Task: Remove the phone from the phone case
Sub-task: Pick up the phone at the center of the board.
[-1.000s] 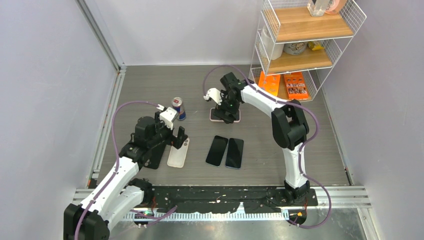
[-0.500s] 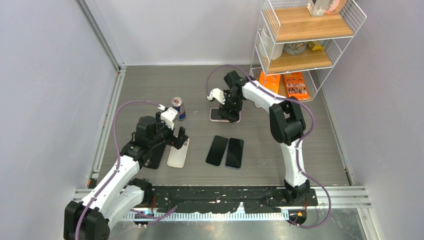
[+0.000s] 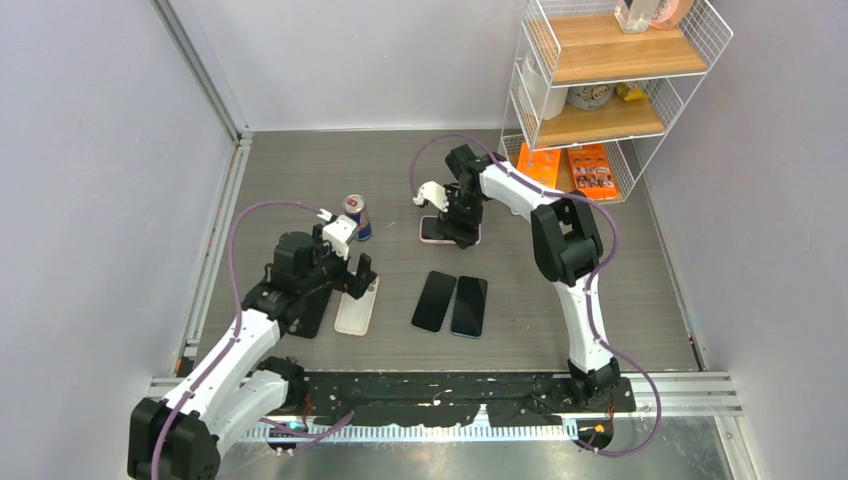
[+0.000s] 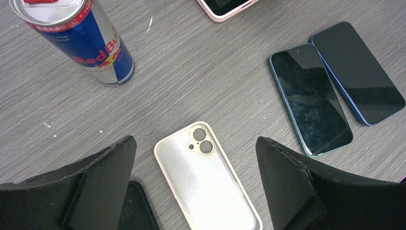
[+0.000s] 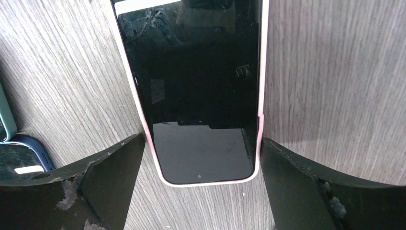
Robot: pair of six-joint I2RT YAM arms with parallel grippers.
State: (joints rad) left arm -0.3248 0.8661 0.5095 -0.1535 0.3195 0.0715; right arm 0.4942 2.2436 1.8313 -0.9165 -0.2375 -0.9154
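Hovering our right end effector (image 5: 203, 165) directly over the phone (image 5: 196, 96), seated in its pink case (image 5: 206, 183) far-centre on the worktop (image 3: 300, 170); jaws wide open, empty, one beside each long edge. Left end effector (image 4: 195, 148), also wide open and empty, sits over a bare cream case (image 4: 206, 191) well apart, so we call the right arm nearer.

Phone (image 5: 191, 96), dark screen up, not yet out, seated in pale pink case (image 3: 428, 234). Lies flat, far centre, long axis left-right.
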